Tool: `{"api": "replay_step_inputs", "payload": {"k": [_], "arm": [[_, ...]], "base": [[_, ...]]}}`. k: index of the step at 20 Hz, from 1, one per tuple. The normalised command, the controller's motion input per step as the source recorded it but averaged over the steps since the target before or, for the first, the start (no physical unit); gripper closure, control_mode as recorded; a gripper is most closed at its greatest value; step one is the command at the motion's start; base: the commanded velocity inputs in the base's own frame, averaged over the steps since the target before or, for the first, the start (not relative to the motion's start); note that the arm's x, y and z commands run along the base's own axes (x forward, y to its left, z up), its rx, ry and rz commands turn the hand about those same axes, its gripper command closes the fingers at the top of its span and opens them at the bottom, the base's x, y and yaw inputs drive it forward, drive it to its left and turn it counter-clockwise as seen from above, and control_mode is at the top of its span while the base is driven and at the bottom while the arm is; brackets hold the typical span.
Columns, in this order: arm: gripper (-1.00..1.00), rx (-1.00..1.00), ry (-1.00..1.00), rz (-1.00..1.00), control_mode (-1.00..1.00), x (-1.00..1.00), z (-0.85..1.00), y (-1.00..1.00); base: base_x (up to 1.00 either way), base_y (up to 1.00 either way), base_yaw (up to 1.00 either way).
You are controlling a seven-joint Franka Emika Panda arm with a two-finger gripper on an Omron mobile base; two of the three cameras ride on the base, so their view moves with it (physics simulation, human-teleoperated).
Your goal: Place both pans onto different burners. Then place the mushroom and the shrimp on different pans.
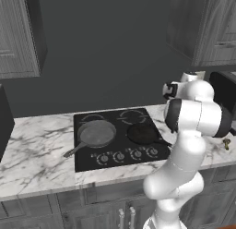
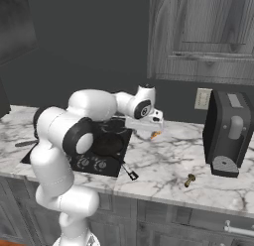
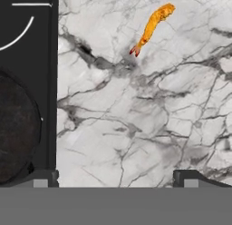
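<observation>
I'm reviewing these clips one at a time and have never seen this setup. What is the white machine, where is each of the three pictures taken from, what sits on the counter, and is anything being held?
The white machine is a jointed robot arm on a base, in a rendered kitchen. Two pictures come from cameras behind it, to its left and right. The third looks out from the hand itself.

On the marble counter lies a black cooktop. The grey skillet and the black pan each sit on a front burner.

The orange shrimp lies on the marble right of the cooktop, with the gripper above it. The mushroom lies nearer the counter's front edge, before a dark coffee machine.

The jaws stand open and hold nothing.
</observation>
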Motion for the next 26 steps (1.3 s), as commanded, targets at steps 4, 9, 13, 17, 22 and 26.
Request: {"api": "replay_step_inputs", "payload": {"k": [4, 9, 13, 17, 22, 26], "arm": [[-1.0, 0.0, 0.02, 0.02, -1.0, 0.47, -0.02, 0.0], [-1.0, 0.0, 0.0, 0.02, -1.0, 0.39, -0.08, -0.03], [-1.0, 0.0, 0.0, 0.0, -1.0, 0.36, -0.02, -0.13], [-1.0, 0.0, 0.0, 0.0, -1.0, 0.37, 0.0, -0.12], [-1.0, 0.0, 0.0, 0.0, -1.0, 0.35, -0.05, -0.04], [-1.0, 0.0, 0.0, -0.01, -1.0, 0.27, -0.23, 0.0]], "base": [[0.0, 0.0, 0.0], [0.0, 0.0, 0.0], [0.0, 0.0, 0.0], [0.0, 0.0, 0.0], [0.0, 0.0, 0.0], [0.0, 0.0, 0.0]]}}
